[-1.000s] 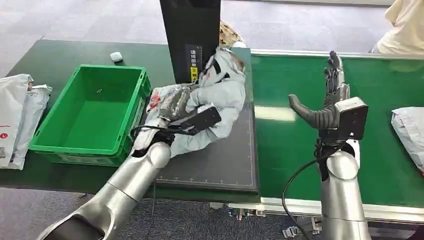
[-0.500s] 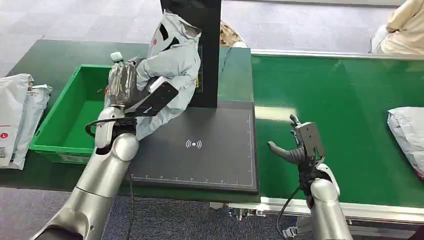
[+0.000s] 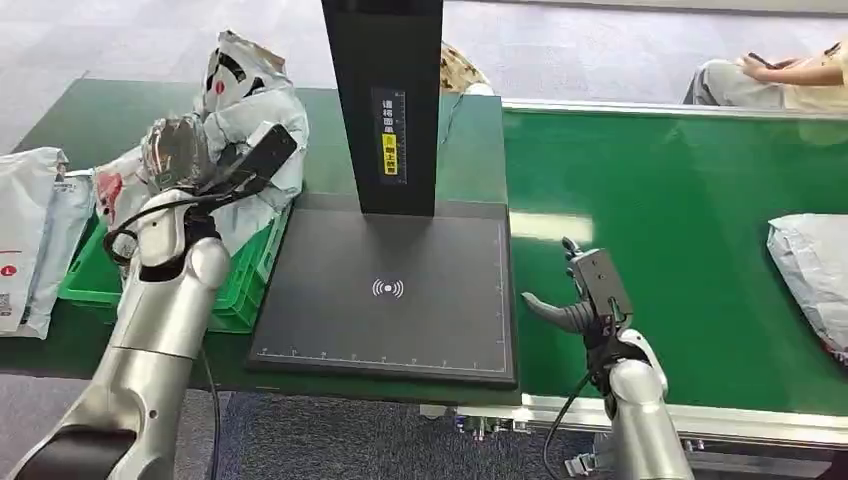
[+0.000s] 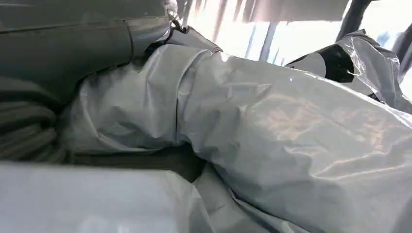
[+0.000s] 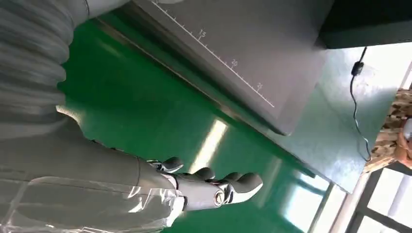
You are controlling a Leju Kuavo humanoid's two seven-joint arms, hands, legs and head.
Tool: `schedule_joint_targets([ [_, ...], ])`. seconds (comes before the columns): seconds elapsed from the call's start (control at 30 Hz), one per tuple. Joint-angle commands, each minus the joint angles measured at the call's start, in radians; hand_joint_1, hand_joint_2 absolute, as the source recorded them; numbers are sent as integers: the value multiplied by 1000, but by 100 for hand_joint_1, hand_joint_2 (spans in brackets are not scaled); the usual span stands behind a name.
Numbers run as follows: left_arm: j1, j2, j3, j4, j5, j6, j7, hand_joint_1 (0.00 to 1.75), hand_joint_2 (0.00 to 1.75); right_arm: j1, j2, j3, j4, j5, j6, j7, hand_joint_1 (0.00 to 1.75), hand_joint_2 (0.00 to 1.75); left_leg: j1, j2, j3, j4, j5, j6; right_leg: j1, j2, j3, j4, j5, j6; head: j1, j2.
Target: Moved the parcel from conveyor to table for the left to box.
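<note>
Because the parcel (image 3: pixel 240 120) must end in the green box (image 3: pixel 245 275), the left robot hand (image 3: pixel 205 170) holds it raised over the box at the left of the desk (image 3: pixel 470 150), fingers clamped on the crumpled grey wrap. Near the conveyor (image 3: pixel 690 220), the right robot hand (image 3: pixel 580 300) hangs empty, fingers apart.

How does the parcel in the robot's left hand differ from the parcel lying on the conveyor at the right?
The held parcel is lifted above the green crate in the left hand; the conveyor parcel lies on the belt, untouched. The held parcel is crumpled and shows red and black print; the conveyor parcel looks plain and is cut off by the picture's edge. Both are pale grey plastic mailers.
</note>
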Motion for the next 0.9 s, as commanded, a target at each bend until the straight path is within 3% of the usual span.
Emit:
schedule_joint_targets([
  [0.03, -137, 41, 59, 440, -27, -117, 50, 175, 175, -74, 16, 43, 83, 7, 10, -9, 0, 175, 0, 5, 3, -1, -1, -1, 0, 4, 2, -1, 0, -1, 0, 0],
  [0.1, -139, 35, 83, 460, 3, -122, 14, 175, 175, -90, 8, 44, 85, 2, 14, -15, 0, 175, 0, 3, 3, -1, -1, 0, 0, 3, 2, -1, 0, -1, 0, 0],
  [0.23, -142, 41, 64, 482, -38, -136, 85, 175, 175, -112, -6, 57, 104, -1, 18, -15, 0, 175, 0, 3, 3, -1, -1, 0, 0, 3, 2, -1, 0, -1, 0, 0],
  [0.27, -140, 40, 67, 482, -40, -136, 94, 0, 175, -112, -6, 59, 107, -1, 17, -15, 0, 175, 0, 3, 2, 0, -1, 0, 0, 3, 1, -1, 0, -1, 0, 0],
  [0.57, -126, 27, 125, 362, 16, 50, 50, 0, 175, -55, -15, 61, 39, -10, 3, -23, 0, 175, 1, 1, 3, -1, -1, -1, 1, 0, 2, -1, -1, -2, 0, 0],
  [0.8, -120, 29, 145, 306, 55, 83, 13, 0, 175, -48, -17, 55, 33, -13, -1, -23, 0, 175, 1, 1, 2, -1, -1, 0, 1, 1, 2, -1, -1, -1, 0, 0],
  [0.9, -90, 22, 174, 232, 129, 151, -53, 0, 175, -34, -20, 50, 20, -20, -5, -24, 0, 175, 1, 1, 1, 0, 0, 0, 1, 1, 1, -1, 0, -1, 0, 0],
])
